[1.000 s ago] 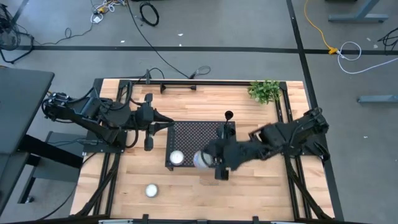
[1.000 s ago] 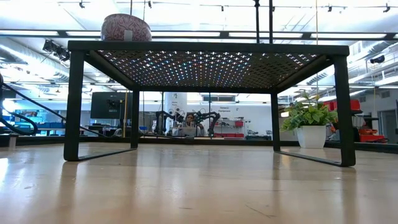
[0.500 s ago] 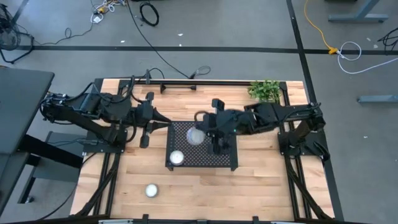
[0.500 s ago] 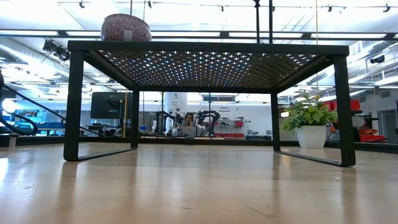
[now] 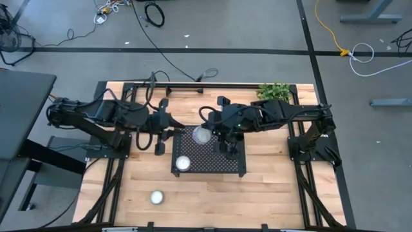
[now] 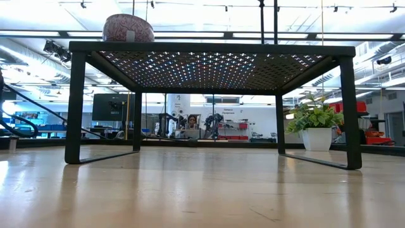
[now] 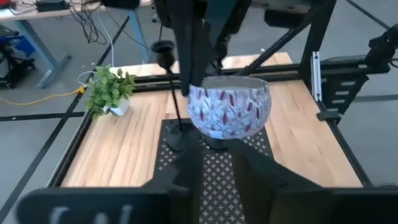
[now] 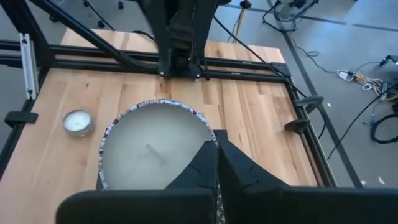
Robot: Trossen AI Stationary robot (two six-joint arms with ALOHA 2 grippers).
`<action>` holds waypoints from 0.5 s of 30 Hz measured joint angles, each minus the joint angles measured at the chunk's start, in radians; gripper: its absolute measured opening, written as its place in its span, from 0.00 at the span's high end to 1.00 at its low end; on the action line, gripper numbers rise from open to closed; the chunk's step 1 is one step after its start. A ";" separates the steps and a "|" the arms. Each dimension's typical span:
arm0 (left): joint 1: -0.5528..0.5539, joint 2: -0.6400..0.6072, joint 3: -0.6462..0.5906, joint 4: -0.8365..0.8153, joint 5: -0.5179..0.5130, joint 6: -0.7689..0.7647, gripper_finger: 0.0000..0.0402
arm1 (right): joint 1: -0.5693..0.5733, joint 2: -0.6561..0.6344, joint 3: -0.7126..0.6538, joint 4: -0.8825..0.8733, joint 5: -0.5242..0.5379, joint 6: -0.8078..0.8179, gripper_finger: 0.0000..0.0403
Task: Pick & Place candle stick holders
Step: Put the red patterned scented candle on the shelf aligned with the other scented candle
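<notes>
Task at an early stage, as judged: two candle stick holders show, upright on the tray (image 5: 212,166); another lies near the table's back edge. Left gripper (image 7: 216,180), fingers parted and empty, waits beside the tray's left edge. Right gripper (image 8: 216,146), above the tray's far-left part, is clamped on the patterned candle bowl (image 5: 201,135).

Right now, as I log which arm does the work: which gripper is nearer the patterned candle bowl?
Right. The right gripper grips the patterned candle bowl by its rim above the black tray. The left gripper waits just off the tray's edge, beside the bowl.
</notes>
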 joint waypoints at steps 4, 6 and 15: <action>-0.001 0.001 0.000 0.002 0.000 -0.025 0.63 | 0.000 0.000 0.000 -0.004 0.004 -0.010 1.00; 0.000 0.001 0.000 0.002 0.000 -0.028 0.55 | 0.000 0.000 0.000 -0.004 0.005 -0.015 1.00; -0.001 0.001 0.000 0.016 0.001 -0.079 0.29 | -0.001 -0.006 0.000 0.023 0.008 -0.037 1.00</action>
